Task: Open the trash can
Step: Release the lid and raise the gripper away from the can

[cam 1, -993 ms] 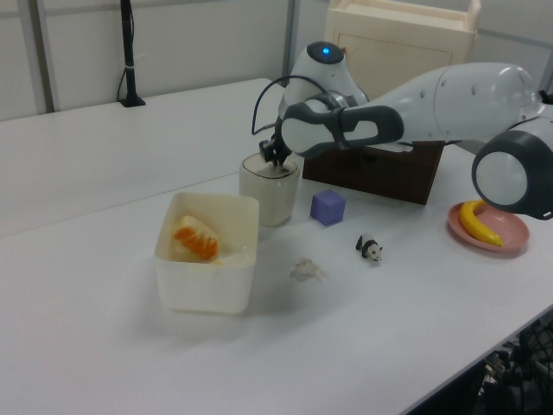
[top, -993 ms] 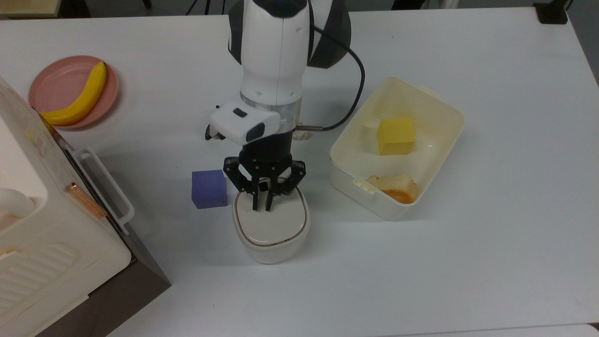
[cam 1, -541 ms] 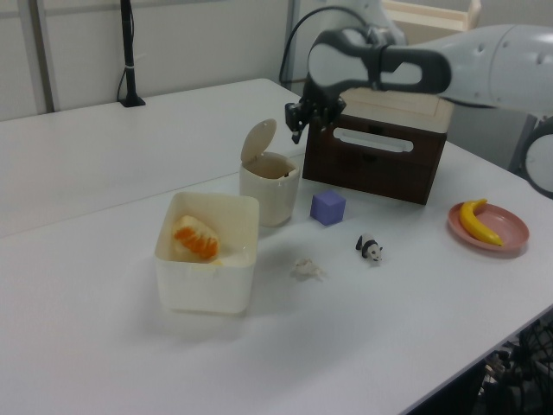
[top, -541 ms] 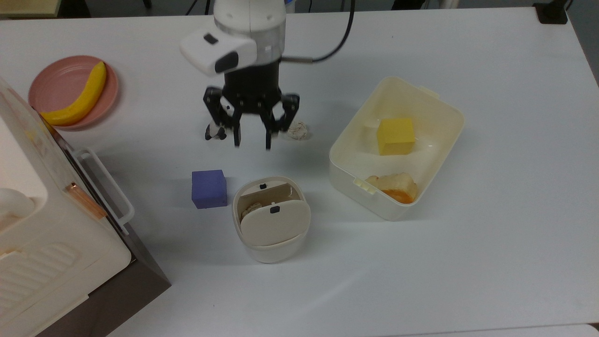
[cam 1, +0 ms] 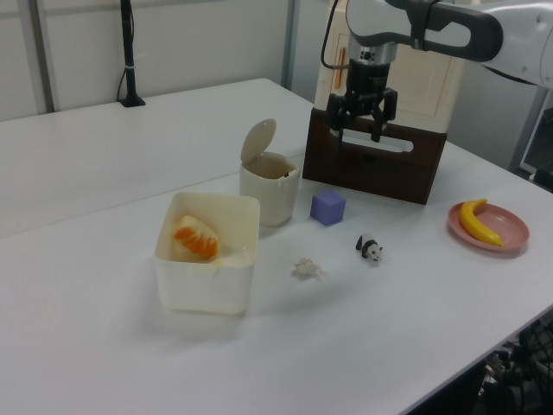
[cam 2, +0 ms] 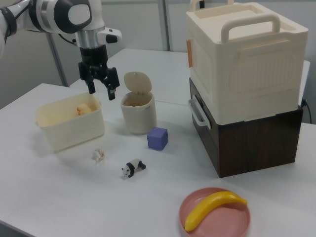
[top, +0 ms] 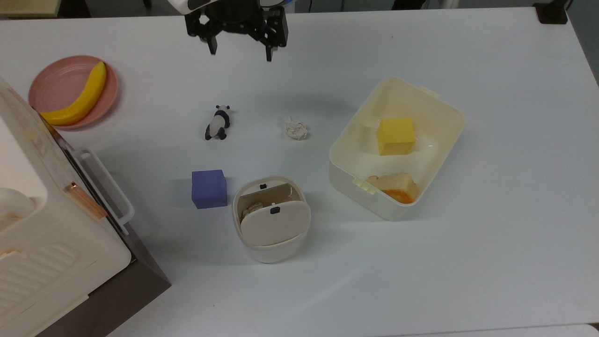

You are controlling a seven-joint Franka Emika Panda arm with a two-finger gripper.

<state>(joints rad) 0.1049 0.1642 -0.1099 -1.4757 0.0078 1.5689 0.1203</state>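
The trash can (top: 271,252) is a small cream-white bin near the table's middle, in the top view's lower centre. Its beige lid (top: 276,223) stands tilted up on its hinge, and the inside shows with something pale in it. In the left view the trash can (cam 1: 270,197) has its lid (cam 1: 257,141) raised, and the right view shows the trash can (cam 2: 138,116) the same way. My gripper (top: 241,51) hangs open and holds nothing, high above the table at the top view's top edge, far from the can. The gripper (cam 1: 359,137) (cam 2: 101,92) is also well above the table in both side views.
A purple cube (top: 208,188) sits just beside the can. A panda toy (top: 217,122) and a crumpled paper ball (top: 296,128) lie between can and gripper. A cream tub (top: 435,140) holds a yellow block and bread. A pink plate (top: 51,84) with a banana and a big white appliance (top: 28,224) are at the top view's left.
One second ago the gripper's nearly closed fingertips pressed on the shut lid. The lid then sprang up, and the gripper rose, opened wide and moved towards the top view's top.
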